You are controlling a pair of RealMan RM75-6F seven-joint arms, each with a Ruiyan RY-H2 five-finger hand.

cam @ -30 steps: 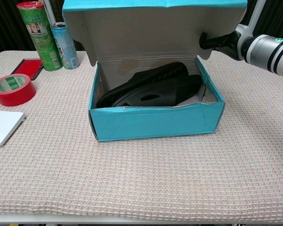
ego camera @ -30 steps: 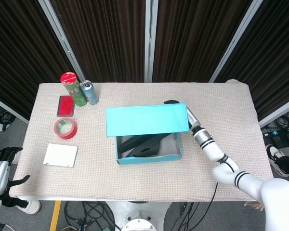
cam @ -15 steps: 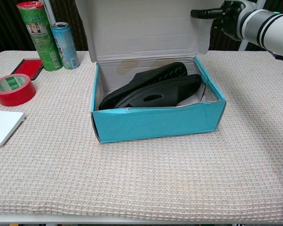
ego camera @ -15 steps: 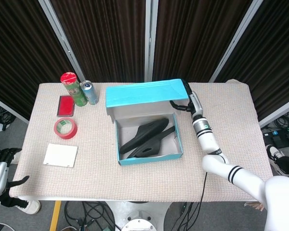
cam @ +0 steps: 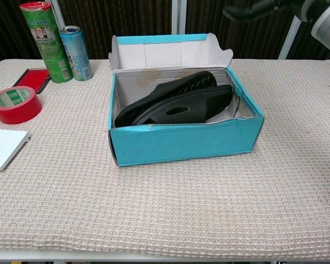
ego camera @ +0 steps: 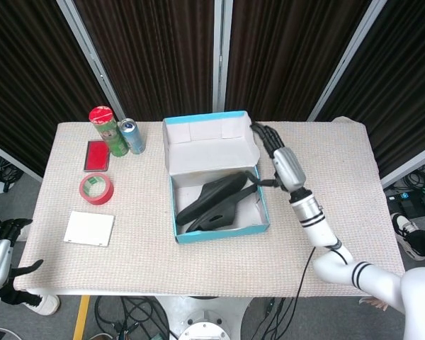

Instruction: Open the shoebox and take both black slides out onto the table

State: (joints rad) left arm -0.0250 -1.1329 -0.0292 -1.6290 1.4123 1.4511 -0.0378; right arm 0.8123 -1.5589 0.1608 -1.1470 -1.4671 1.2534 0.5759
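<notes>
The lid (ego camera: pixel 211 145) has gone from half-raised over the shoebox (ego camera: pixel 219 230) a second ago to folded right back, its pale inside now facing up at the box's 12 o'clock. My right hand (ego camera: pixel 275 150) has let go of it and hangs just past the box's 2 o'clock corner, fingers spread and holding nothing. So I judge the opening step done; lifting out comes next.

Both black slides (cam: pixel 176 104) lie inside, stacked and running from 7 o'clock up toward 1 o'clock (the lower one shows mostly as an edge, so where one ends and the other begins is hard to say). The near wall hides the toe end from the chest view, which also cuts my right hand off at the top edge. My left hand (ego camera: pixel 1 258) is only a sliver at the head view's 8 o'clock edge, but its fingers are plainly open.
</notes>
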